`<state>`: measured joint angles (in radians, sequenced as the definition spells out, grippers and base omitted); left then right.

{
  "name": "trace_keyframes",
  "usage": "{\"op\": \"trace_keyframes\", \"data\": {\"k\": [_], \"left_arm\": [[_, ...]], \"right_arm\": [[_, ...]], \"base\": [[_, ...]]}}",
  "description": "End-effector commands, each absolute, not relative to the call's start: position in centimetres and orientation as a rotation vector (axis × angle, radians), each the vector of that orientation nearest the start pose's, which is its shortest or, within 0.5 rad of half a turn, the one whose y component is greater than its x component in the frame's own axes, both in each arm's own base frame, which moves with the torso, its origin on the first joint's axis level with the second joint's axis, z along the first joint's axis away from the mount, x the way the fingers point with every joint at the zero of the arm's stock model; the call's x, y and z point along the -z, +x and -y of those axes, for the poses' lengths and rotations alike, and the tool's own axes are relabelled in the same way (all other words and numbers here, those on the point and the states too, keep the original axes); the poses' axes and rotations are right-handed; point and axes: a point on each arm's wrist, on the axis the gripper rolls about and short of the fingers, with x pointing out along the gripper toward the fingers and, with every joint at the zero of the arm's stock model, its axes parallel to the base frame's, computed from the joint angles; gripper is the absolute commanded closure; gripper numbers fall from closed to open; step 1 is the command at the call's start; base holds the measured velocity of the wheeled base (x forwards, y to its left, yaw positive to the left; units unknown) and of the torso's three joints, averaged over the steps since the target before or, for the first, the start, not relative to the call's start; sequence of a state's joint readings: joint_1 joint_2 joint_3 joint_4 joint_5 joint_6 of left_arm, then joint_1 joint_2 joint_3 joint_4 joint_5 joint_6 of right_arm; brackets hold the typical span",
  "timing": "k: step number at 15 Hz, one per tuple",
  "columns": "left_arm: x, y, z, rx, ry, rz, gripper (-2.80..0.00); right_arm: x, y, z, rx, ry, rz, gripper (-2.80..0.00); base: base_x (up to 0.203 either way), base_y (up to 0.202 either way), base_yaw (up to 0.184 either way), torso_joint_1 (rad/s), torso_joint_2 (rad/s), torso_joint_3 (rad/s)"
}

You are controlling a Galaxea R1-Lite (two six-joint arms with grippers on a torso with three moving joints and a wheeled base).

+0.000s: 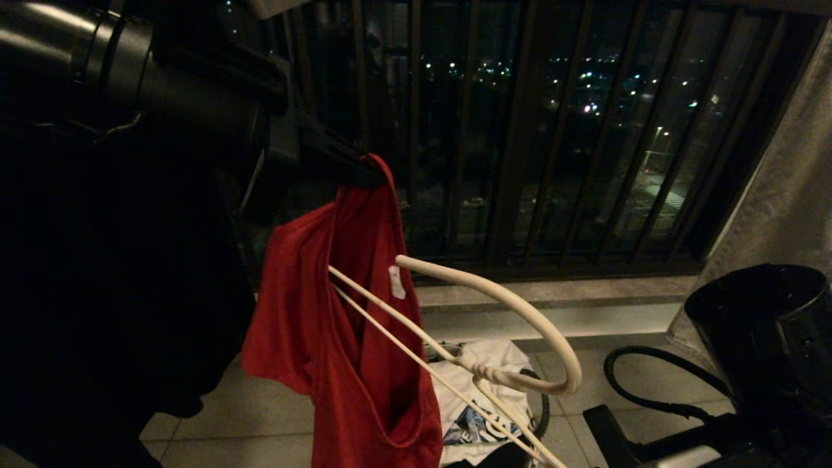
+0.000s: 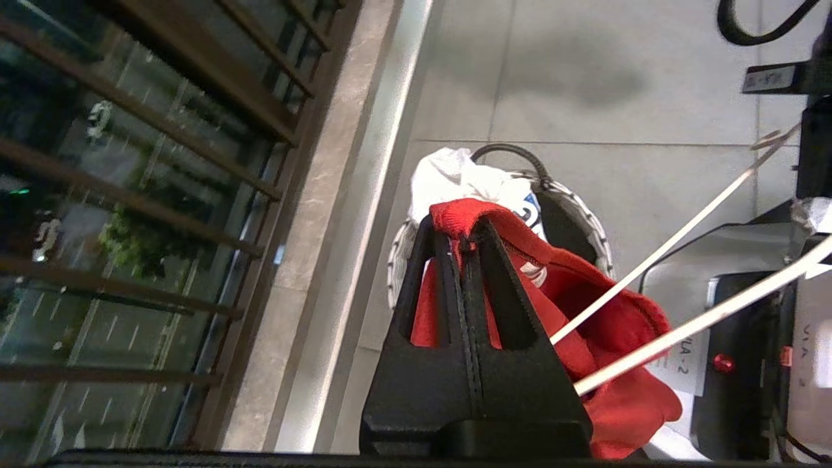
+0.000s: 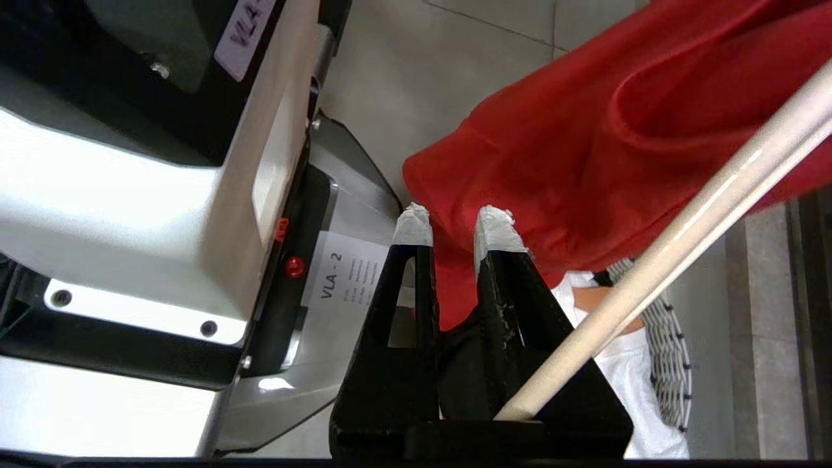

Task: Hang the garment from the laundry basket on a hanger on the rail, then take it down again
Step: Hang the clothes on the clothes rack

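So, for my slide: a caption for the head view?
Left gripper fingers pinch the red cotton T-shirt as a thin white wire hanger threads it.

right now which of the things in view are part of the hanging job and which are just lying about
Part of the job:
- red shirt, pinched in the left gripper
- white wire hanger, its wire running past the right gripper's fingers
- laundry basket

Just lying about:
- white shirt in the basket
- balcony bars
- black cable
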<state>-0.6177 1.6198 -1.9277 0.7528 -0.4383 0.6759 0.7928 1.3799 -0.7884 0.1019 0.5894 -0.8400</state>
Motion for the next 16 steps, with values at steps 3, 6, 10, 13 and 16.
{"op": "trace_keyframes", "data": {"k": [3, 6, 10, 13, 16], "left_arm": [[-37.7, 19.5, 16.5, 1.207, 0.651, -0.098, 0.00], [-37.6, 19.1, 17.2, 1.239, 0.653, -0.093, 0.00], [-37.2, 18.6, 17.6, 1.268, 0.652, -0.109, 0.00], [-36.9, 17.3, 17.9, 1.308, 0.634, -0.131, 0.00], [-37.0, 16.3, 18.4, 1.338, 0.602, -0.147, 0.00]], "right_arm": [[-19.6, 13.8, -15.8, -1.567, -0.742, -0.148, 0.00], [-19.5, 13.8, -15.8, -1.570, -0.742, -0.150, 0.00], [-19.7, 14.0, -15.8, -1.563, -0.738, -0.136, 0.00], [-19.3, 14.4, -16.3, -1.563, -0.736, -0.144, 0.00], [-19.0, 15.0, -16.6, -1.557, -0.734, -0.149, 0.00]], "base": [[0.000, 0.000, 0.000, 0.000, 0.00, 0.000], [0.000, 0.000, 0.000, 0.000, 0.00, 0.000], [0.000, 0.000, 0.000, 0.000, 0.00, 0.000], [0.000, 0.000, 0.000, 0.000, 0.00, 0.000], [0.000, 0.000, 0.000, 0.000, 0.00, 0.000]]}}
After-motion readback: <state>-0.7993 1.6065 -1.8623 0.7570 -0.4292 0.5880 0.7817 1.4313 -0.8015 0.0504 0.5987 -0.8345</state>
